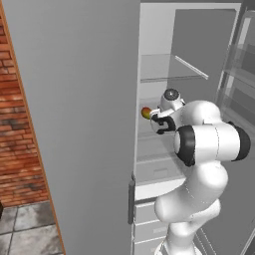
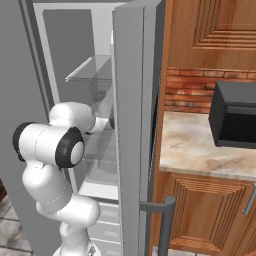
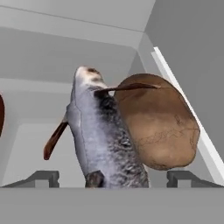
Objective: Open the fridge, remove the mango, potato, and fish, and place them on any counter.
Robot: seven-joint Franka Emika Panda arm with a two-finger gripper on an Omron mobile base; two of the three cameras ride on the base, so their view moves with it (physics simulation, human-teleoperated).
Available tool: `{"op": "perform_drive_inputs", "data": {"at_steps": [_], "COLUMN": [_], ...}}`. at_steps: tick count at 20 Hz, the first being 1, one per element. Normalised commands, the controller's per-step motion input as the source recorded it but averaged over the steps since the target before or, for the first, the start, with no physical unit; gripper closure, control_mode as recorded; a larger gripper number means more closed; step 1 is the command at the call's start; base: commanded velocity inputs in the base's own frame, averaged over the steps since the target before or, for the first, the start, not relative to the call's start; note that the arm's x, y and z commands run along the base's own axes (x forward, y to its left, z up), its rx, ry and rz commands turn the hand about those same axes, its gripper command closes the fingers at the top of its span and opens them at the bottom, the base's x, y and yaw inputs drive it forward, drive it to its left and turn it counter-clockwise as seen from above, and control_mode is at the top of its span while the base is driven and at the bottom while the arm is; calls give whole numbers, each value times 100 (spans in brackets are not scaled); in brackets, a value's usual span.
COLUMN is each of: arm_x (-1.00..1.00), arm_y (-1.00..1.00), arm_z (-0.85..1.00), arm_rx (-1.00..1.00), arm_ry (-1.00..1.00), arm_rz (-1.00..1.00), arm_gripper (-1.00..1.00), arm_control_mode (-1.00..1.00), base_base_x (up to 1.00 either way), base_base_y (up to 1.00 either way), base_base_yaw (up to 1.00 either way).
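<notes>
Brick wall (image 1: 20,144) flanks the fridge (image 1: 79,99) on one side; on the other, a marbled wall counter (image 2: 200,145) over wooden cabinets carries a black box-shaped appliance (image 2: 234,116). Fridge door stands open, white shelved interior exposed, drawers (image 1: 147,219) at the bottom.

Arm reaches into the middle shelf level. Gripper (image 3: 113,177) jaws stand wide apart, one dark tip at each side of the hand view, nothing clamped between them.

Contents of that shelf, hand view: the fish (image 3: 98,135), grey with thin brown fins, lies lengthwise straight ahead between the tips; the potato (image 3: 159,122), brown and rough, sits just beside it, touching or nearly so (contact not resolvable). The mango (image 1: 146,113) shows as a red-orange spot just beyond the hand, left base view.

Upper glass shelf (image 1: 169,69): no contents visible.
</notes>
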Motion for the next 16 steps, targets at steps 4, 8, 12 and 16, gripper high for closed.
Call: {"op": "perform_drive_inputs", "data": {"at_steps": [4,8,12,16], "arm_x": [32,0,-9,-65], "arm_y": [0,0,0,1], "arm_z": [-23,-43,-49,-39], "arm_rx": [0,0,0,0], "arm_ry": [0,5,3,0], "arm_rz": [3,0,0,0], "arm_gripper": [-100,100,100,100], "arm_control_mode": [-100,-100,-100,-100], "base_base_x": [0,0,0,0], "base_base_y": [0,0,0,0], "base_base_yaw": [0,0,0,0]}}
